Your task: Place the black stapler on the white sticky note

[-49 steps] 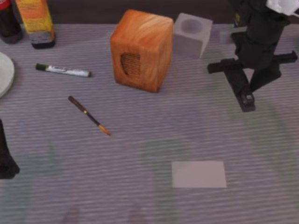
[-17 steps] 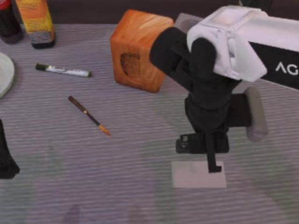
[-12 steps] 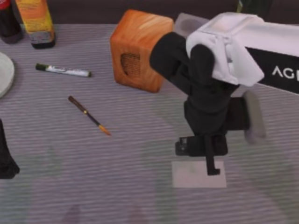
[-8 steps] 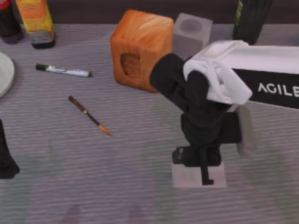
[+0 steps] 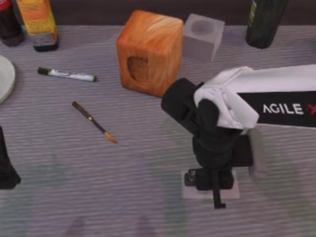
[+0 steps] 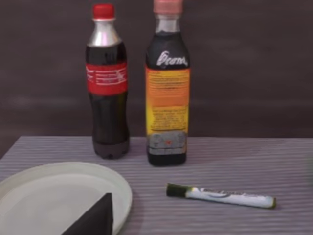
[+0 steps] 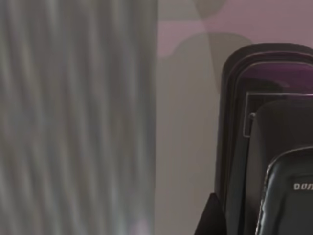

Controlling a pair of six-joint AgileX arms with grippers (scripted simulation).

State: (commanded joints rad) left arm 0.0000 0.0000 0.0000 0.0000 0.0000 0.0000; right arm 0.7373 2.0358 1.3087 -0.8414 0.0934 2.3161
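Observation:
In the top view my right gripper (image 5: pixel 211 181) hangs low over the white sticky note (image 5: pixel 234 191), shut on the black stapler (image 5: pixel 217 198). A narrow gripper finger pokes past the note's front edge. Only the note's corners show around the gripper. The right wrist view shows the stapler (image 7: pixel 271 142) close up over the pale sticky note (image 7: pixel 183 122), beside the striped tablecloth. My left gripper (image 5: pixel 6 170) is parked at the table's left edge, open, with one dark fingertip (image 6: pixel 95 220) showing in the left wrist view.
An orange wooden block (image 5: pixel 149 52) and a grey cube (image 5: pixel 202 35) stand behind the note. A dark bottle (image 5: pixel 264 19) is at the back right. A marker (image 5: pixel 66 74), paintbrush (image 5: pixel 94 122), white plate (image 5: pixel 4 76) and two bottles (image 5: pixel 38 22) occupy the left.
My right arm carried the stapler from the back right to the front and has come down over the sticky note. The left arm has not moved.

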